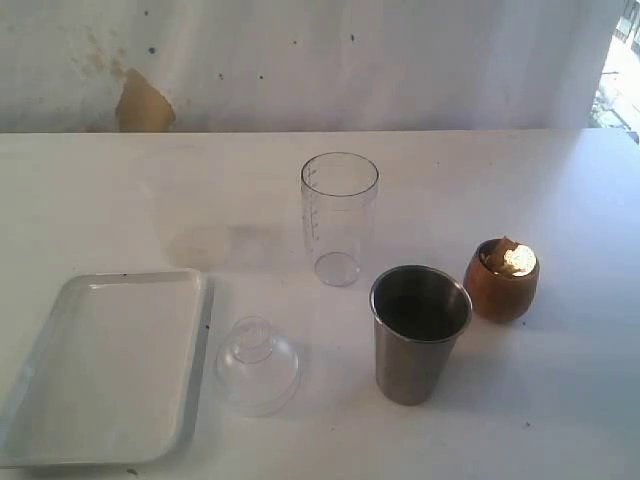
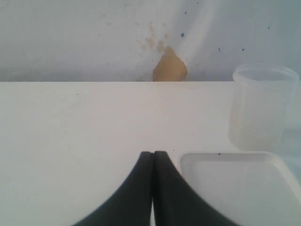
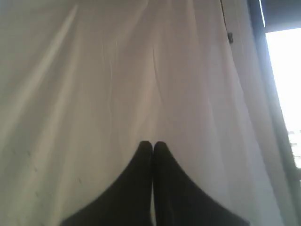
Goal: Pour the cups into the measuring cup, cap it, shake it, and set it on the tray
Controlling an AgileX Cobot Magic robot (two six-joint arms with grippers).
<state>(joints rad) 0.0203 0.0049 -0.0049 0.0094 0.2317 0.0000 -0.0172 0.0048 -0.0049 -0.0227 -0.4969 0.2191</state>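
The clear measuring cup [image 1: 339, 218] stands upright mid-table, uncapped; it does not show in the left wrist view [image 2: 262, 108]. In front of it to the right stands the steel tumbler [image 1: 419, 334], and beside that the brown wooden cup [image 1: 502, 280] with something pale inside. The white tray [image 1: 105, 365] lies at the front left, its corner visible in the left wrist view [image 2: 235, 183]. The clear dome lid [image 1: 257, 364] rests beside the tray. Neither arm appears in the exterior view. My left gripper [image 2: 153, 153] is shut and empty, well above the table. My right gripper [image 3: 153, 143] is shut and empty, facing a white curtain.
A white wall with a brown patch [image 1: 143, 103] runs along the table's far edge. Bright window light falls at the far right [image 1: 620, 80]. The white table [image 1: 150, 200] stretches behind the tray.
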